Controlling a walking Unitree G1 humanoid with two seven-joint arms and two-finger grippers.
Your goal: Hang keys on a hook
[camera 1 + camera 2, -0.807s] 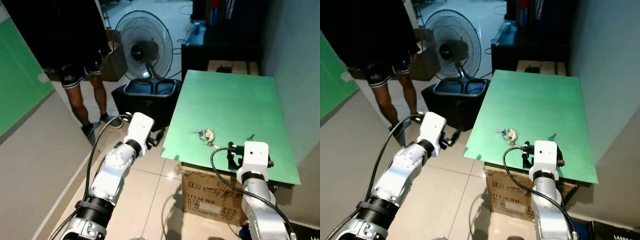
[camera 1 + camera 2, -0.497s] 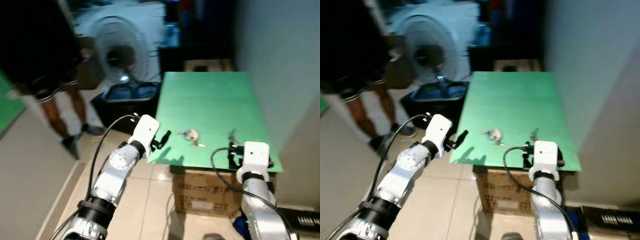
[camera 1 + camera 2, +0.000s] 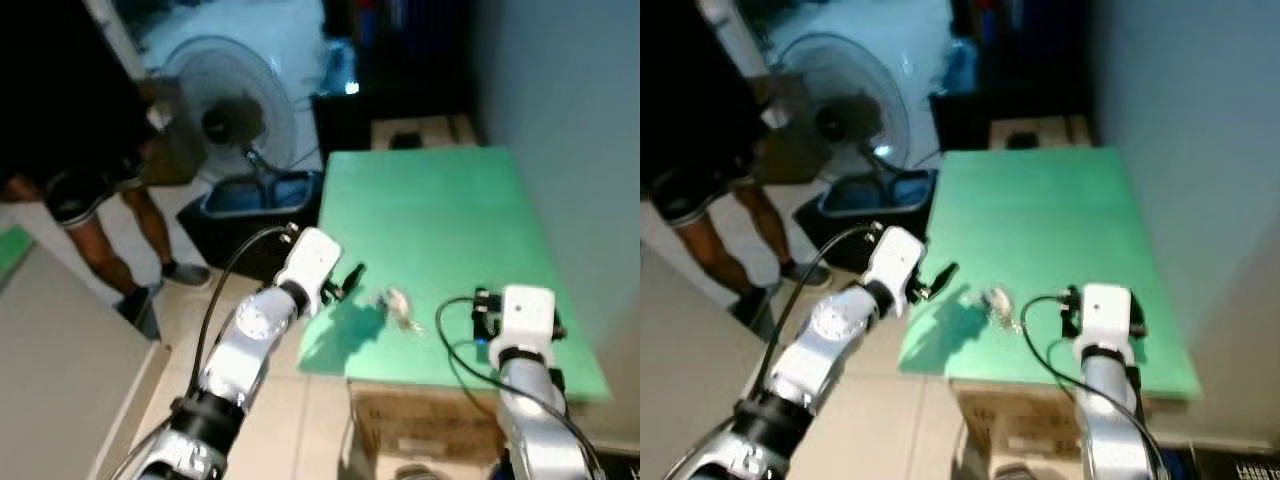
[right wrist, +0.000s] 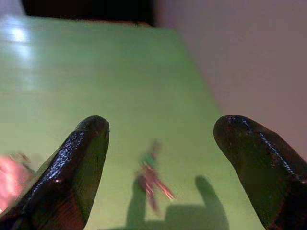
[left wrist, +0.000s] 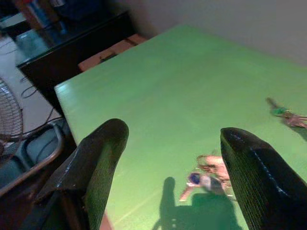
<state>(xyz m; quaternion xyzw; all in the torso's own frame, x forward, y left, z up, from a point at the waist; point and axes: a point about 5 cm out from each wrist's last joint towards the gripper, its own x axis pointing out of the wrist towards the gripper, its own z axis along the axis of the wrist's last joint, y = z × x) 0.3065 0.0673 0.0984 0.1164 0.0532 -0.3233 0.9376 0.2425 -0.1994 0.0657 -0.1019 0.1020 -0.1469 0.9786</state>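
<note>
The left gripper has come in over the green table edge, fingers spread wide, just short of the key bunch. The right gripper, also wide, hovers near a 2nd green-tagged key. Grasping comes next.

The left tool, its two black fingers spread, has come forward from beside the flat green surface to hover over its near-left edge, close to the small bunch of keys, casting a shadow there.
</note>
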